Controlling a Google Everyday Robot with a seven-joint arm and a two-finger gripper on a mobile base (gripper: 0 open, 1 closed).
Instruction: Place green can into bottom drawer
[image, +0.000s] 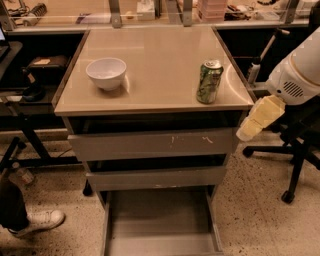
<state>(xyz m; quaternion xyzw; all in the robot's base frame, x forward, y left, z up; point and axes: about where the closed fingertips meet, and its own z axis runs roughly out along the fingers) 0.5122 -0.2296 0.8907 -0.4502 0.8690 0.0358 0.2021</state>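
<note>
While the green can (209, 81) stands upright near the desk's (160, 60) front right corner, bottom drawer (160, 217) pulled out ready below, gripper (255, 121) hangs beside that edge, and whether it is spread or closed I cannot tell.

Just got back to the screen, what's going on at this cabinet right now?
The robot's gripper hangs off the right side of the cabinet, just above its top, not touching anything. The green can stands upright on the cabinet near the front right corner, with a white bowl further left. The bottom drawer is pulled out, and the can has not yet been picked up.
</note>
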